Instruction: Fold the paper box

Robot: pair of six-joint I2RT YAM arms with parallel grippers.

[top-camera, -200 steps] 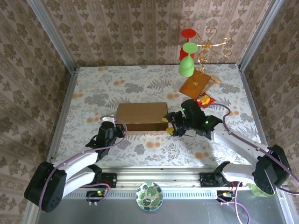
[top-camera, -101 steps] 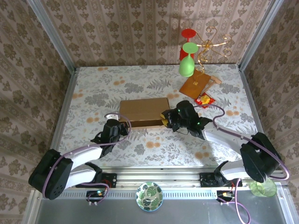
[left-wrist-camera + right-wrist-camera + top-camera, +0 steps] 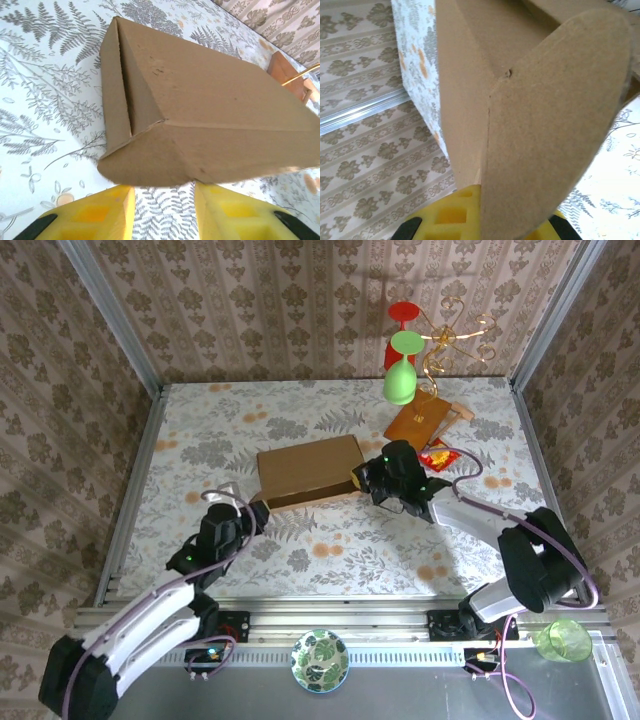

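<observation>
Paper box (image 3: 308, 471) in the middle of the bench (image 3: 330, 550)
Right end effector (image 3: 364, 482) clamped on its flap; left end effector (image 3: 163, 200) apart, just beside it.

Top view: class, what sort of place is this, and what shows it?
Probably a robot test booth, not a home: wallpapered panels on metal posts enclose a table, and the left arm and right arm are bolted at its near edge, beside a cardboard box.
</observation>
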